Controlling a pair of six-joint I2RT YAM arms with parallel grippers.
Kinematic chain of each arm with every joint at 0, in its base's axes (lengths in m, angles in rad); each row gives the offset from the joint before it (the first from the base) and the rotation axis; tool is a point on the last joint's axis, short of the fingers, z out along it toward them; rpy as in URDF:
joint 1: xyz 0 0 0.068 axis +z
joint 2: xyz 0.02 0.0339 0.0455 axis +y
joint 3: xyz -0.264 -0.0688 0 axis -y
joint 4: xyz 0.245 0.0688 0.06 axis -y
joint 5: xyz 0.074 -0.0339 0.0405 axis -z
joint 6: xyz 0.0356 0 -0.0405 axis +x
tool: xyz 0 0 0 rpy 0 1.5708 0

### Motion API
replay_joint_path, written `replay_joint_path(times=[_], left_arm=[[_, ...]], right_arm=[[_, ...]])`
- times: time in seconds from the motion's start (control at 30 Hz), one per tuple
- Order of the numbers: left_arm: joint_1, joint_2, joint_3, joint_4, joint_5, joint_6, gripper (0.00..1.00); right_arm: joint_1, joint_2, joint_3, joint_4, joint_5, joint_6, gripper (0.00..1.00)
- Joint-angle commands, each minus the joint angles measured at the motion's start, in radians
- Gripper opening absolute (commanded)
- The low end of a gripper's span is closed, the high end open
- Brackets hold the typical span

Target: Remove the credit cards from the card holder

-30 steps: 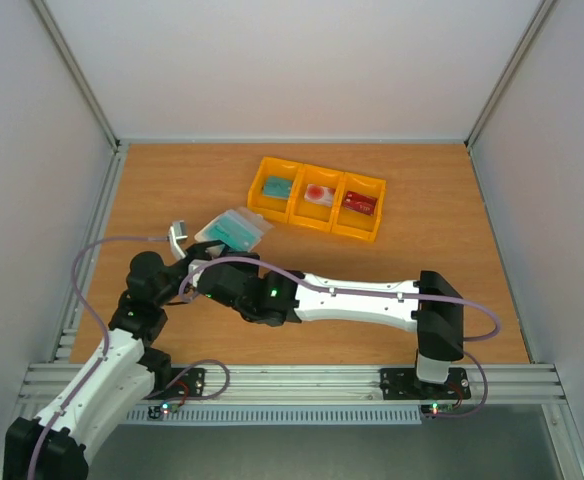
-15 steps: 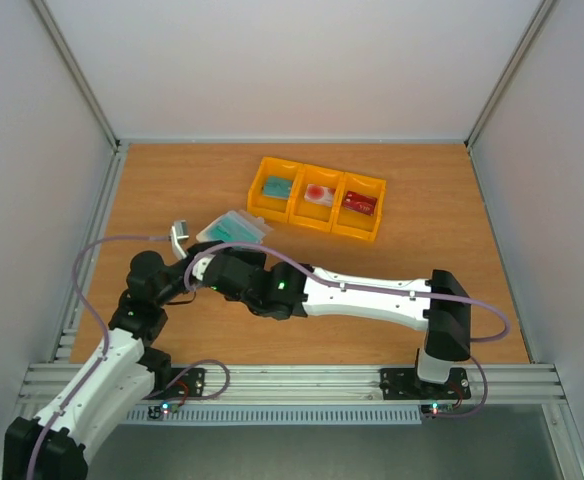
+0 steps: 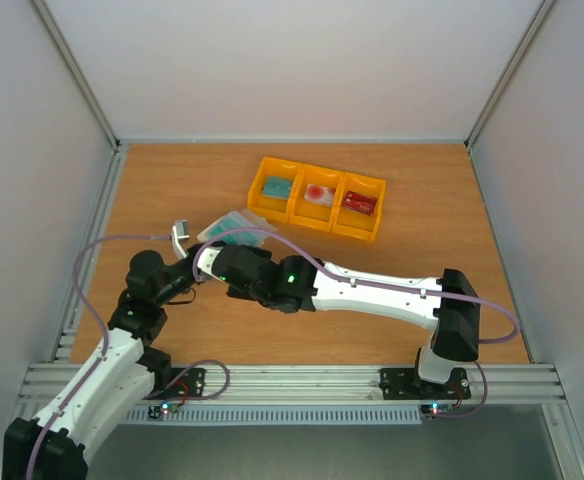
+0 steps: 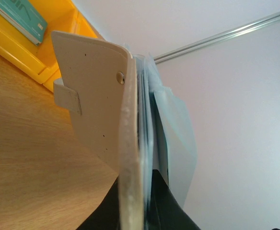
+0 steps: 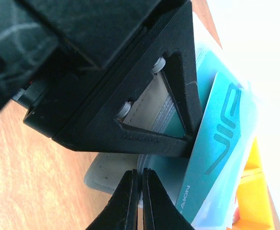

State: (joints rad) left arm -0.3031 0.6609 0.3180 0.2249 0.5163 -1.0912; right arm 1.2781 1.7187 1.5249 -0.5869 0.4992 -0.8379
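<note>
The cream-beige card holder (image 3: pixel 234 226) is held up off the table by my left gripper (image 3: pixel 194 262), which is shut on its lower edge. In the left wrist view the holder (image 4: pixel 97 96) stands edge-on between my jaws (image 4: pixel 147 201), its translucent blue sleeves fanned to the right. My right gripper (image 3: pixel 215 258) reaches across beside the left one. In the right wrist view its fingers (image 5: pixel 141 178) are shut, tips at the holder's cream edge (image 5: pixel 111 170). A teal card (image 5: pixel 216 143) sticks out of the sleeves.
A yellow three-compartment tray (image 3: pixel 317 222) lies behind the holder with a teal card (image 3: pixel 276 187), a pinkish red-and-white card (image 3: pixel 320 194) and a dark red card (image 3: pixel 359 203). The tray (image 4: pixel 34 62) and its teal card (image 4: pixel 22 17) show in the left wrist view.
My right gripper has turned and closed beside the left gripper and the holder. The left arm and the holder have barely moved.
</note>
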Motion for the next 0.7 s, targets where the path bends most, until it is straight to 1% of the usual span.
replay_joint_path(times=[0.0, 0.13, 0.4, 0.53, 0.67], left_arm=[[-0.003, -0.013, 0.012, 0.007, 0.015, 0.046, 0.0], [-0.003, -0.009, 0.012, 0.008, 0.012, 0.048, 0.0], [-0.005, -0.007, 0.013, -0.001, 0.009, 0.056, 0.0], [-0.004, -0.009, 0.016, -0.005, 0.01, 0.065, 0.0], [-0.004, -0.009, 0.014, -0.006, 0.014, 0.072, 0.0]], right_arm=[[-0.006, -0.071, -0.019, 0.108, -0.076, 0.056, 0.01], [-0.005, -0.088, -0.032, 0.112, -0.088, 0.063, 0.03], [-0.004, -0.089, -0.006, 0.08, -0.072, 0.074, 0.15], [-0.004, -0.147, -0.019, 0.053, -0.081, 0.088, 0.19], [-0.032, -0.229, -0.015, 0.001, -0.149, 0.136, 0.25]])
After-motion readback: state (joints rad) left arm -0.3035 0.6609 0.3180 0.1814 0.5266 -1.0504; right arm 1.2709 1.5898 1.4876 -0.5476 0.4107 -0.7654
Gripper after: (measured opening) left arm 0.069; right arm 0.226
